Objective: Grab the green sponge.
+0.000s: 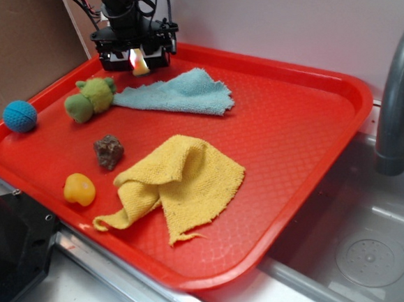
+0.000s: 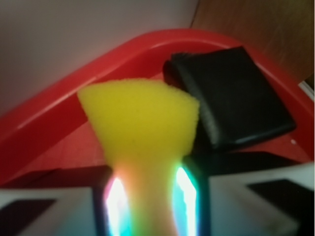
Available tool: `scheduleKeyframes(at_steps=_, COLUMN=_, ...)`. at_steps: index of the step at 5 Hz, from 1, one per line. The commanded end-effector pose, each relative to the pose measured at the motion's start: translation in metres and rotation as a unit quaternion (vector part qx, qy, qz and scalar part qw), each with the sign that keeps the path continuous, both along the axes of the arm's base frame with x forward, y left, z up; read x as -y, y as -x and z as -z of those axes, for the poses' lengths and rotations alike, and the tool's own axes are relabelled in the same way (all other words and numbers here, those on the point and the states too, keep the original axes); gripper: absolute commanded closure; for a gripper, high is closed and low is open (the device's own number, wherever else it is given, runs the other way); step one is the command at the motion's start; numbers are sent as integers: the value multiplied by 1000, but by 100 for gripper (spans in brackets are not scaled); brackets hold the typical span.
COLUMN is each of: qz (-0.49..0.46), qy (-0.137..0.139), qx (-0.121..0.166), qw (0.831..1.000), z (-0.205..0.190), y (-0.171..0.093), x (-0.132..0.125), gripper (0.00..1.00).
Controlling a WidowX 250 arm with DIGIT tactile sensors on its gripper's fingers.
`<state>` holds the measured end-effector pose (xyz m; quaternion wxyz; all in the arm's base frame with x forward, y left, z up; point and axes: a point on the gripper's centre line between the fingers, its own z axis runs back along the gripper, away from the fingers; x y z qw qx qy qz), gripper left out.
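One soft, light piece of foam, the green sponge [image 2: 140, 118], sits pinched at its narrow end in the gripper [image 1: 138, 58] at the far edge of the red tray [image 1: 308, 79]; it squashes readily, so a hold across its waist looks secure. Only the wrist view shows the foam's compression and the black block [image 2: 236, 96] just behind it, while the exterior view alone shows the cloths and toys.

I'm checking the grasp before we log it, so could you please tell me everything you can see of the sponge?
The sponge is yellow, porous-looking foam. In the wrist view it flares wide at the top and is squeezed narrow lower down, where the gripper is shut on it. It stands roughly upright between the jaws, at the far corner of the red tray. A dark scouring layer is not visible. Whether it touches the tray cannot be told.
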<state>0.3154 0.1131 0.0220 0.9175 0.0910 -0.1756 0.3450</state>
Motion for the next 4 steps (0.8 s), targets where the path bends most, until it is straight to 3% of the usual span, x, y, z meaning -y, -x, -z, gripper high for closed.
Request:
scheduleKeyframes(at_steps=1, qz=108, qy=79, qx=8, qw=991, z=-55, y=20, x=32, gripper=100)
scheduleKeyframes(at_steps=2, qz=145, qy=120, qx=-8, qw=982, z=-108, y=70, x=55, gripper=100)
scheduleKeyframes(at_steps=4, qz=234, qy=201, qx=-20, qw=951, z=-186, y=124, x=75, gripper=100)
